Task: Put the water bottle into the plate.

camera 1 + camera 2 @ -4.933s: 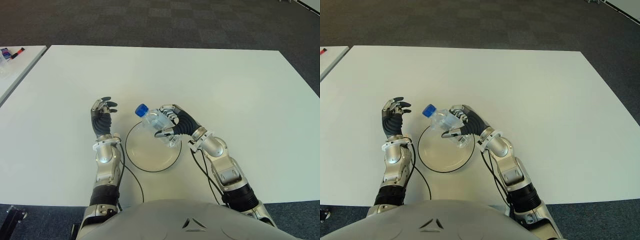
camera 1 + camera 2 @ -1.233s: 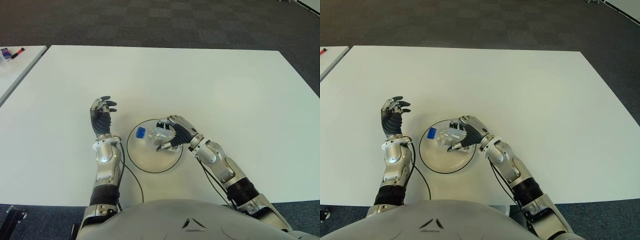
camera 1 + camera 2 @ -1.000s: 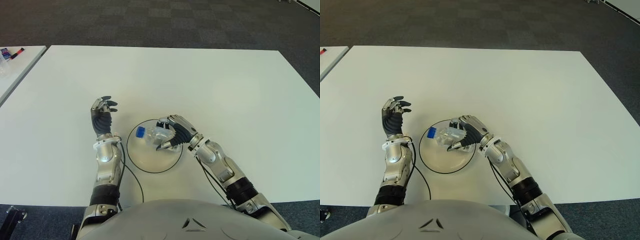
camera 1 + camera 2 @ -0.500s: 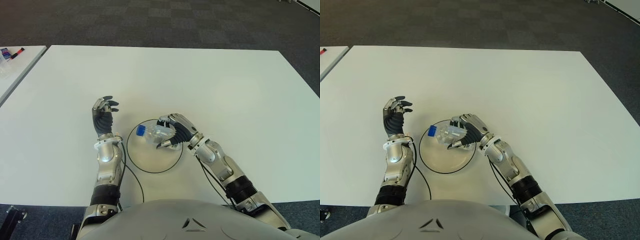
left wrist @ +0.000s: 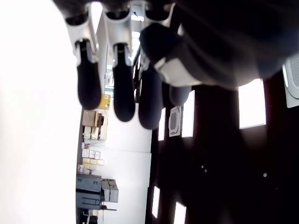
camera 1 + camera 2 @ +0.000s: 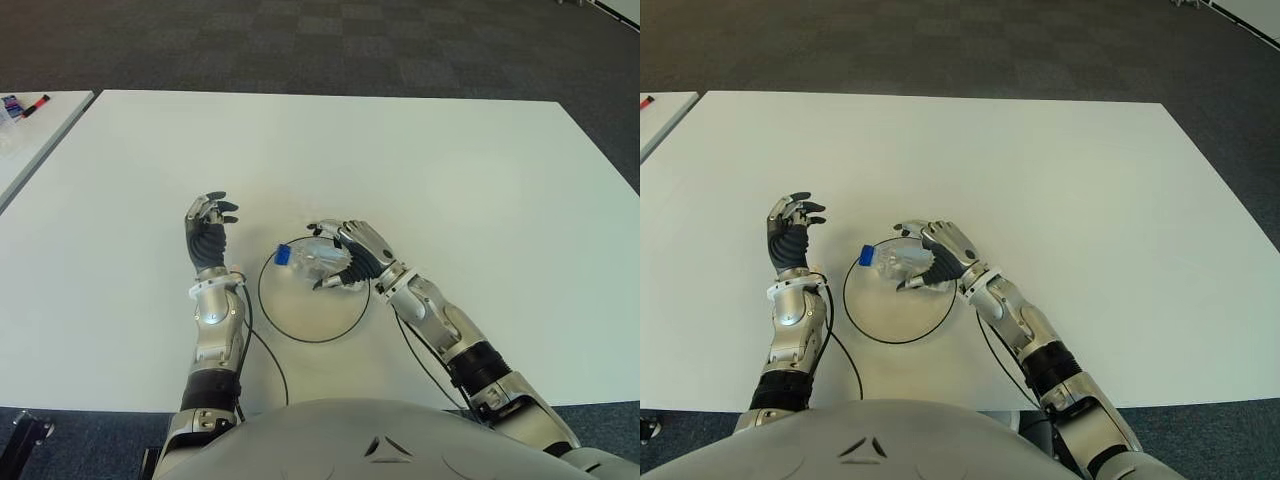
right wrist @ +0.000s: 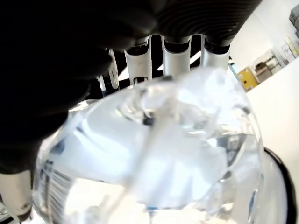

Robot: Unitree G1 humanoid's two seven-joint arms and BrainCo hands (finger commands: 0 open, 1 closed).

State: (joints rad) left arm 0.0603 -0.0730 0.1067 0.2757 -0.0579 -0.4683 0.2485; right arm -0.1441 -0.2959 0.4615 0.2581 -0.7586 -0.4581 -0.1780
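Observation:
The clear water bottle (image 6: 312, 259) with a blue cap (image 6: 283, 255) lies on its side over the far part of the white, black-rimmed plate (image 6: 300, 325), cap pointing to my left. My right hand (image 6: 340, 256) wraps its body from the right, fingers over the top and thumb on the near side. The right wrist view is filled by the bottle (image 7: 154, 149) with the fingers (image 7: 140, 63) arched over it. My left hand (image 6: 208, 228) stands upright just left of the plate, holding nothing, its fingers (image 5: 117, 88) relaxed.
The white table (image 6: 450, 170) stretches wide to the right and far side. A second table (image 6: 25, 130) with markers stands at the far left. A black cable (image 6: 265, 350) runs from my left wrist beside the plate toward the front edge.
The right hand has lowered the tilted bottle onto its side in the plate. In the last half second hand and bottle edged toward the far rim, and the fingers look less tightly curled.

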